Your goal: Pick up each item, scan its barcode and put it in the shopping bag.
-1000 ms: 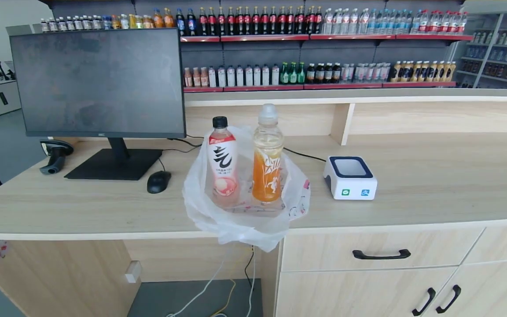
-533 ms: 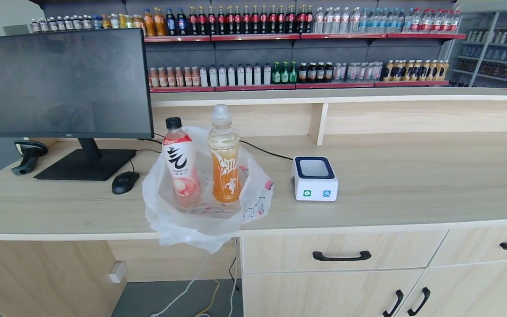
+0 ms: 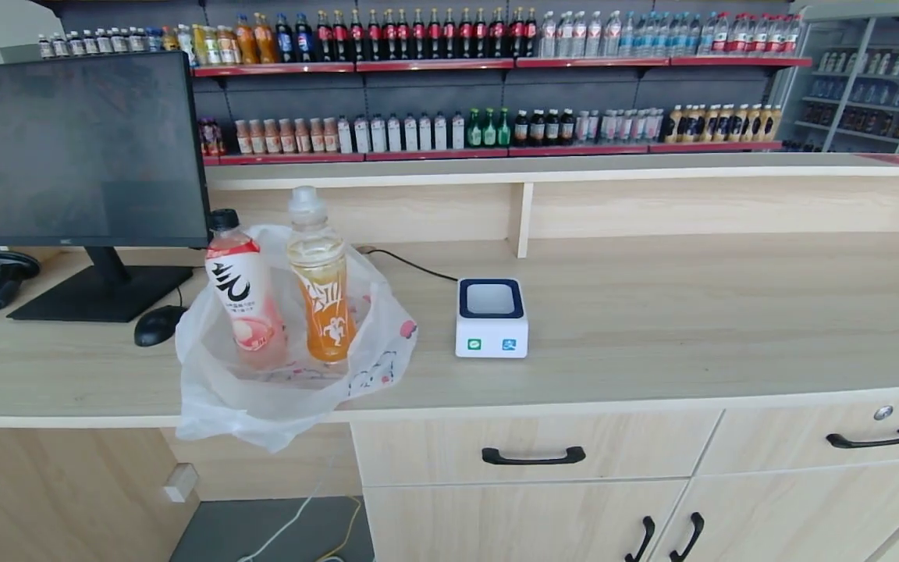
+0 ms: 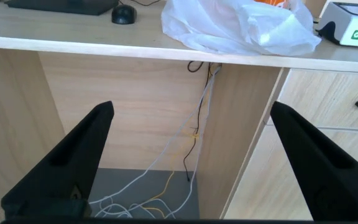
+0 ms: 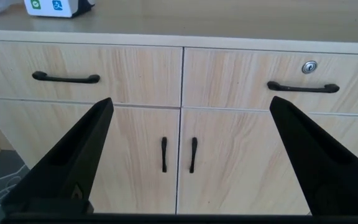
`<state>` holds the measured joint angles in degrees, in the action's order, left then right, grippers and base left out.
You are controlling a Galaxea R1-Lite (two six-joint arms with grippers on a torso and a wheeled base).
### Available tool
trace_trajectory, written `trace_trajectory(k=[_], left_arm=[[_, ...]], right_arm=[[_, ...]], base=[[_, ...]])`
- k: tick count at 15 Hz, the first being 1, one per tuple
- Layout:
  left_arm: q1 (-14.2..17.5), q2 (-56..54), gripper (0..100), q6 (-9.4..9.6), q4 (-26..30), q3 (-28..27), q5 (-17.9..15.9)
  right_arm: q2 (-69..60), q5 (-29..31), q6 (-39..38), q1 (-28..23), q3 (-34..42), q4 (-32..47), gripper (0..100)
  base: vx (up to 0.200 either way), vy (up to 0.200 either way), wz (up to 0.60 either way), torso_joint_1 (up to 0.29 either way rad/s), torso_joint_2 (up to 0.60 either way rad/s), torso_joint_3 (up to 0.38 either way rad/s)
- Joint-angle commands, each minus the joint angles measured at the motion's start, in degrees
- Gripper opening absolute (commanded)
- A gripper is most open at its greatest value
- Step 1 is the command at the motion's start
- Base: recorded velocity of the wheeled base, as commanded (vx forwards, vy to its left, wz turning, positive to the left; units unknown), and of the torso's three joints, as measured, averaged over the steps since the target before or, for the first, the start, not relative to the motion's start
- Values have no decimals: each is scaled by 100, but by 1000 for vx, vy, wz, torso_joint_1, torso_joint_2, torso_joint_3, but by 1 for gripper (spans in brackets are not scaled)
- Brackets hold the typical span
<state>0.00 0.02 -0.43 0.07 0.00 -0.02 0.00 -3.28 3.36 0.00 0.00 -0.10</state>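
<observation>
We find the pink bottle (image 3: 243,304) and orange bottle (image 3: 323,300) upright in the bag (image 3: 262,406); left pincer (image 4: 191,109), spread, sits below the bag, nearer than the spread right pincer (image 5: 191,102).

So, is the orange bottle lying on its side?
No, the orange bottle stands upright inside the shopping bag, beside the pink bottle.

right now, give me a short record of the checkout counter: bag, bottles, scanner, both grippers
bag: white translucent plastic shopping bag, open, on light wooden counter, hanging over its front edge
in bag: pink-labelled bottle with black cap, orange drink bottle with clear cap, both upright
scanner: white box scanner with dark blue rim, on counter, apart from bag
left gripper: open, low before the counter
right gripper: open, facing drawers
</observation>
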Motion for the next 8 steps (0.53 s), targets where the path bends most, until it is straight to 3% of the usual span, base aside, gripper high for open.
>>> trace_trajectory(k=[1, 6, 8], left_arm=[[0, -2, 100, -1, 1, 0, 2], [0, -2, 100, -1, 1, 0, 2], [0, -2, 100, 16, -7, 0, 2]], right_arm=[[0, -6, 6, 0, 0, -8, 100], [0, -6, 6, 0, 0, -8, 100], [0, -6, 6, 0, 0, -8, 100]], base=[[0, 0, 0, 0, 0, 0], [-200, 0, 0, 7, 4, 0], [0, 0, 0, 0, 0, 0]])
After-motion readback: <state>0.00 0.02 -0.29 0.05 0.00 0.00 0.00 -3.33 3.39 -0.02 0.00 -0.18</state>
